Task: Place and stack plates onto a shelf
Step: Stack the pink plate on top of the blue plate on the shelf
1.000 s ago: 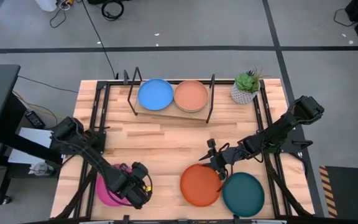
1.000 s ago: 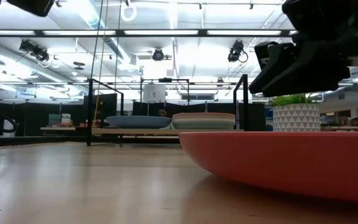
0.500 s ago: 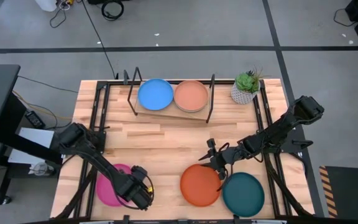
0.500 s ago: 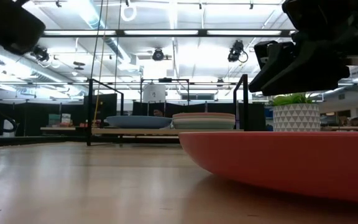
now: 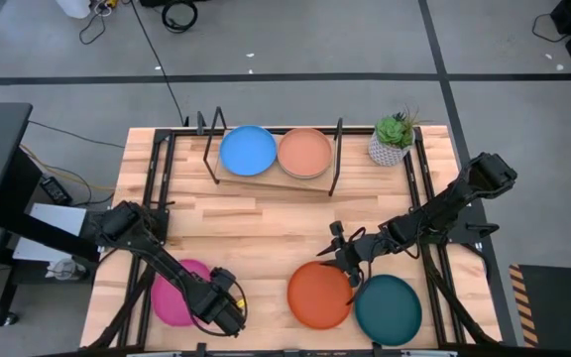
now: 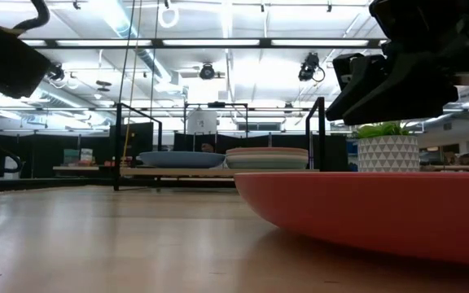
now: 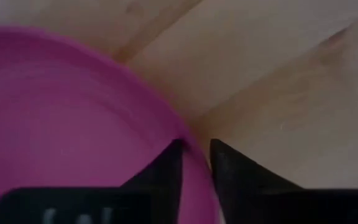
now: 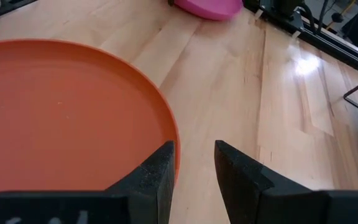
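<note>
The magenta plate (image 5: 171,295) lies flat on the table at the near left. My left gripper (image 5: 222,305) is low at the plate's right rim, open. One finger (image 7: 166,168) stands over the plate's inside and the other (image 7: 235,177) outside the rim (image 7: 194,152). The orange plate (image 5: 318,296) lies at the near middle, with the dark teal plate (image 5: 389,309) to its right. My right gripper (image 5: 341,260) is open at the orange plate's far rim (image 8: 174,134), one finger on each side. The shelf (image 5: 271,177) at the far side holds a blue plate (image 5: 248,151) and a stack topped by a tan plate (image 5: 305,154).
A potted plant (image 5: 395,139) in a white pot stands to the right of the shelf. Black frame rails run along the table's left (image 5: 157,188) and right (image 5: 426,188) sides. Bare wood (image 5: 256,233) lies between the shelf and the near plates.
My left gripper has moved from over the magenta plate toward the table's near edge and a little right, and has come down to the plate's right rim. The plate has stayed where it was.
</note>
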